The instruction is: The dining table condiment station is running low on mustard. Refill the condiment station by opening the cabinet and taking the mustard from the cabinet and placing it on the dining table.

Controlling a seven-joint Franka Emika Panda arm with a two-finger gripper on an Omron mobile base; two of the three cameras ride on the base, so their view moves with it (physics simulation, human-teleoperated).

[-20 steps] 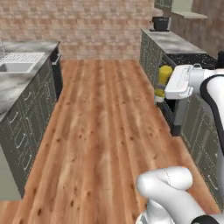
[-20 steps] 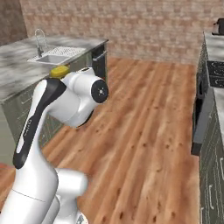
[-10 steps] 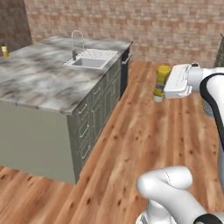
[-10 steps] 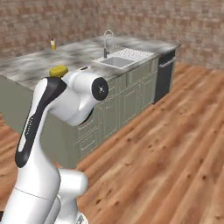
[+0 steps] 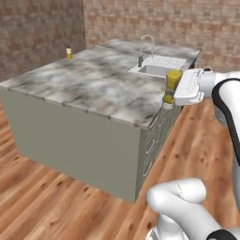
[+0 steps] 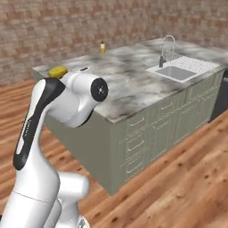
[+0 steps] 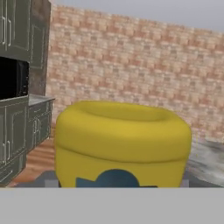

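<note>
Presently, gripper: the white two-finger gripper (image 5: 169, 93) is seen held out level at the end of the arm, beside the near right corner of the marble top in the left base view.
Fingers: closed on the bottle from two sides, spread wide by its squat body; the finger tips themselves are hidden behind the bottle in the hand view.
Mustard: the short squat dark-yellow squeeze bottle (image 5: 171, 86) is carried in the gripper, pale cap pointing down, clear of any surface. In the hand view its broad yellow end (image 7: 123, 144) with a dark blue label patch is seen close up. In the right base view a yellow sliver (image 6: 58, 71) is noted above the arm's upper link.
Dining table: the large island counter with a grey-white veined marble top (image 5: 89, 82) and sage-green sides is seen standing on a wooden plank floor (image 5: 42, 197).
Sink: a pale inset basin (image 5: 159, 68) with a curved silver tap (image 5: 145, 47) is noted toward the far right edge of the top.
Other bottle: a small slim yellow bottle with a dark tip (image 5: 69, 52) is recorded upright near the far left corner of the top, well apart from the gripper.
Background: brick walls (image 6: 89, 22).
</note>
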